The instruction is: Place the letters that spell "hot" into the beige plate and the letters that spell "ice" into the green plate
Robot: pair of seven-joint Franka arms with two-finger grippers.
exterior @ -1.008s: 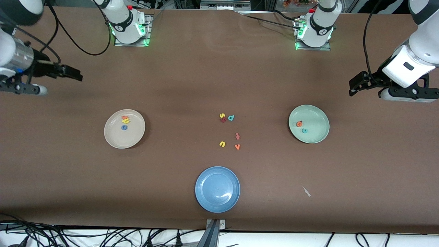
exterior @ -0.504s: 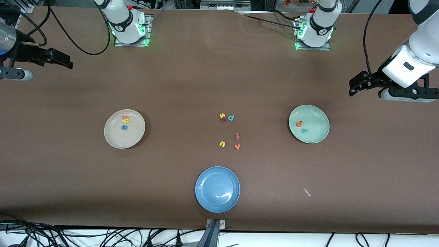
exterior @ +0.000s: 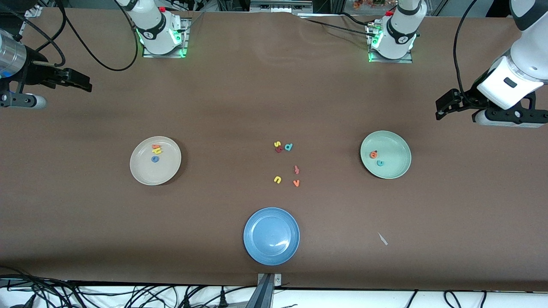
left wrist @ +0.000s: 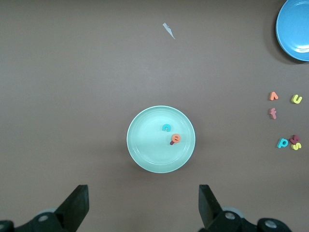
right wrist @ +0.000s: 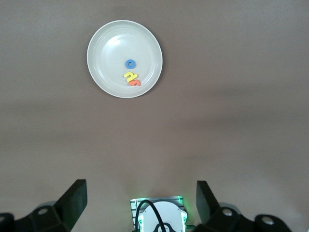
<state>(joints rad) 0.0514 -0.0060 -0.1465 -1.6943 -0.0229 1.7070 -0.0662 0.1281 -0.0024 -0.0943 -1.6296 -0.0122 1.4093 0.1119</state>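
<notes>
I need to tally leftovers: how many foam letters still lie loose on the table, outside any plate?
6: yellow s, dark red one, teal d clustered; f, u, v nearer the blue plate.

the left arm rises from its base, bends over at the left arm's end of the table, and carries its white wrist and black left gripper (exterior: pixel 445 109) up in the air over bare tabletop; the fingers (left wrist: pixel 77 205) stand wide apart with nothing between them. the right arm comes from its base to the right arm's end of the table, its silver wrist turned inward, and the right gripper (exterior: pixel 79 81) hangs in the air over bare tabletop, its fingers (right wrist: pixel 75 198) likewise spread wide and empty. neither gripper touches anything.
</notes>
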